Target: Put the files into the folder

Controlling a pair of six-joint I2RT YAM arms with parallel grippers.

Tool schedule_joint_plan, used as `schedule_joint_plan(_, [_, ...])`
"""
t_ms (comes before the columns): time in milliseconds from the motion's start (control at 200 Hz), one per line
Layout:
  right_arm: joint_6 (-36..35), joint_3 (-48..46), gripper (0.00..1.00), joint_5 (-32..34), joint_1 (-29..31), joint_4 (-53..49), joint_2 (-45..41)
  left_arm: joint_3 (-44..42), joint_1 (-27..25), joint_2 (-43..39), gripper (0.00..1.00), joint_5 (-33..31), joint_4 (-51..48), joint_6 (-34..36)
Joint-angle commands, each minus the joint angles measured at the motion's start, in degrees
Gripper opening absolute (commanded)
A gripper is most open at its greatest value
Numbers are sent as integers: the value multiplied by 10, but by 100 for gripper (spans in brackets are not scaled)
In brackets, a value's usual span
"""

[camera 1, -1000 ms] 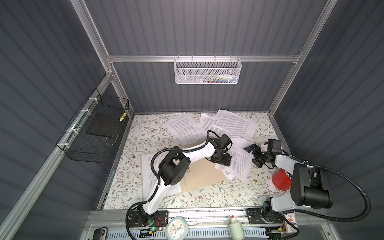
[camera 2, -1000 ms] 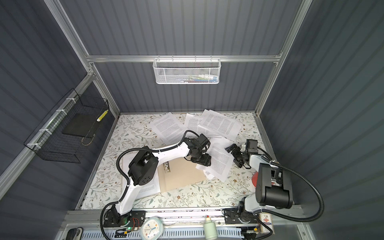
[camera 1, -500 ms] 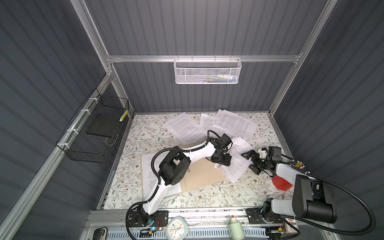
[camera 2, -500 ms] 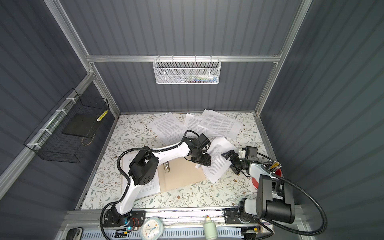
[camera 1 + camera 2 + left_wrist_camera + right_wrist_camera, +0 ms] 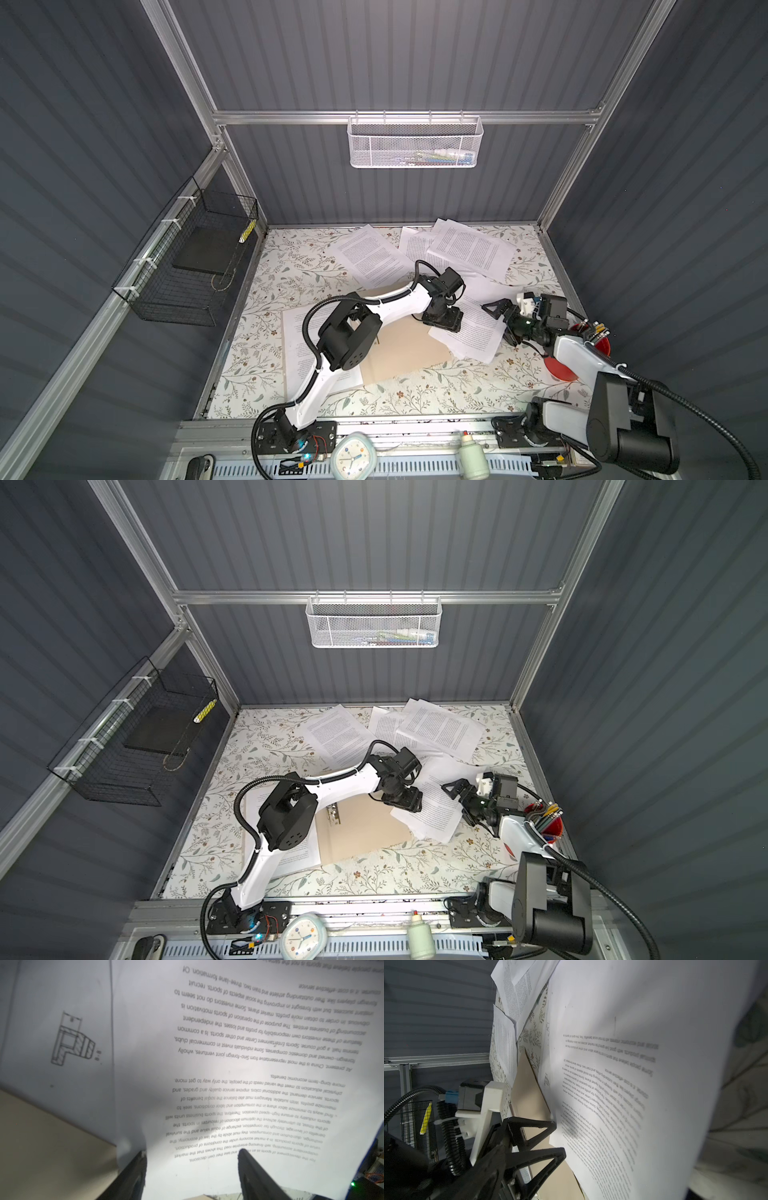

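One sheet [image 5: 473, 332]: laid partly over folder [image 5: 407, 353]
Other sheets [image 5: 469, 249]: left scattered on table [image 5: 415, 395]
Left end effector [image 5: 442, 327], right end effector [image 5: 500, 326]: released

At least six printed sheets [image 5: 471, 249], one tan folder [image 5: 407, 349] and two robot arms [image 5: 395, 305] are sharing one floral table [image 5: 291, 270]; one black basket [image 5: 174, 299] is hanging at nine o'clock, one white basket [image 5: 395, 145] at twelve.

Worktop [image 5: 291, 266]: floral-patterned covering.
White mesh basket [image 5: 395, 145]: hung on back rail; contents indistinct.
Black wire basket [image 5: 178, 299]: on left wall, holding a black pad [image 5: 205, 249] and a yellow striped stick [image 5: 247, 231].
Red cup [image 5: 550, 835]: right edge, holding pencils.
Clock [image 5: 353, 455] and small bottle [image 5: 473, 455]: front ledge.
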Motion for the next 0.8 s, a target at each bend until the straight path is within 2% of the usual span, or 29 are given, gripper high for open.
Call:
schedule_joint_plan(0, [0,-5,92,34,3,-32,-22,-28,4,44,70,-10,-37,11])
schedule_joint_plan(220, [-7,-8,72,82,3,-57,-34,-40,7,37,70,-2,-28,9])
schedule_joint_plan(300, [-12,-7,54,84,4,-56,-31,-39,8,32,70,8,-23,11])
schedule_joint_plan(385, [-17,-3,30,88,7,-66,-34,-30,8,23,72,25,-16,17])
schedule_joint_plan(450, [-20,2,18,99,9,-84,-45,-20,8,12,75,45,-7,22])
schedule_joint_plan(490, [-21,6,12,108,9,-99,-75,-12,8,3,81,50,-3,23])
schedule_joint_plan(505, [-22,7,10,111,9,-104,-82,-9,8,-2,84,50,-1,26])
schedule_joint_plan(525, [-23,10,8,114,9,-111,-92,-5,7,-9,97,50,2,28])
schedule_joint_plan(540, [-23,12,7,115,9,-117,-98,-4,8,-14,99,51,5,31])
schedule_joint_plan(640, [-26,34,0,117,11,-152,-142,-11,8,-75,100,44,33,42])
schedule_joint_plan(795, [-50,92,0,149,36,-239,-184,-89,9,-207,100,-4,109,63])
